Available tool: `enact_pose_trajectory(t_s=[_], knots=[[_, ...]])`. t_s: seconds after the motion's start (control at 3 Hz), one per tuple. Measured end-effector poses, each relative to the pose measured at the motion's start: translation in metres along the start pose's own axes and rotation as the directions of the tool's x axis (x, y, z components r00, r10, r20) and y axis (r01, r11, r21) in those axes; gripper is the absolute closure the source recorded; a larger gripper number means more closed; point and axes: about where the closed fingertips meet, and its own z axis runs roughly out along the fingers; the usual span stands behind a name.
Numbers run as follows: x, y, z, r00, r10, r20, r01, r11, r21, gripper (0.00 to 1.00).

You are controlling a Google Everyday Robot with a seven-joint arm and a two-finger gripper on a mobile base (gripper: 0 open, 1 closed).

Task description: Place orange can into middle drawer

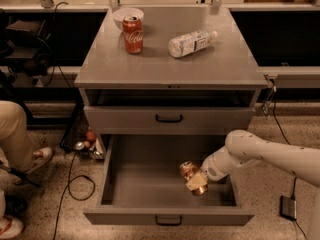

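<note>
One claw [196,183] is clamped on the orange can [188,170], holding it tilted inside the open middle drawer [125,186], right of centre. A red can [133,35] stands on the tabletop [220,64].

Your gripper [196,182] sits low in the right half of the open middle drawer [140,180], clamped around the tilted orange can [188,170]. Left of it the drawer floor lies free. The drawer's right wall stands close under the arm [260,154], and the upper drawer front [169,118] rises just behind.
</note>
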Motion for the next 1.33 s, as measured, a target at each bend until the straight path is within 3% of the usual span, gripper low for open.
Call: enact_pose_trajectory(t_s=[0.67, 1.33], knots=[[-0.010, -0.012, 0.064, 0.999, -0.034, -0.030, 0.033, 0.9990, -0.031, 1.00], [-0.015, -0.014, 0.100, 0.998, -0.051, -0.040, 0.049, 0.9979, -0.041, 0.59]])
